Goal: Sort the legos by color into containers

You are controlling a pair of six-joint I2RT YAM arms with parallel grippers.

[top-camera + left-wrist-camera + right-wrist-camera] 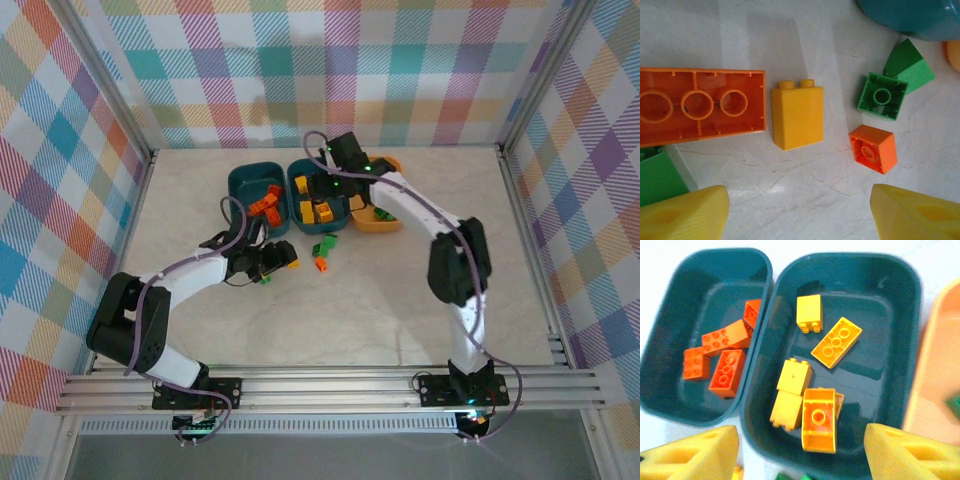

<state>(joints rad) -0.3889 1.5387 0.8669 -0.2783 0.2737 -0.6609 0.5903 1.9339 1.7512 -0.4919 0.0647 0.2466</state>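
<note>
Surface: pale marbled, plaid walls around.
Left end effector: low over loose legos, fingers wide apart, holding nothing. A yellow brick lies just ahead, likely the next pick.
Loose legos: long orange brick, green brick and small orange brick, unsorted, near the tubs.
Right end effector: above the middle teal tub, open and empty, placed as for a drop.
Containers: left teal tub holds orange bricks. The middle one holds yellow bricks. The orange-yellow tub takes greens.

Orange legos in left teal tub, yellow legos in middle teal tub
</note>
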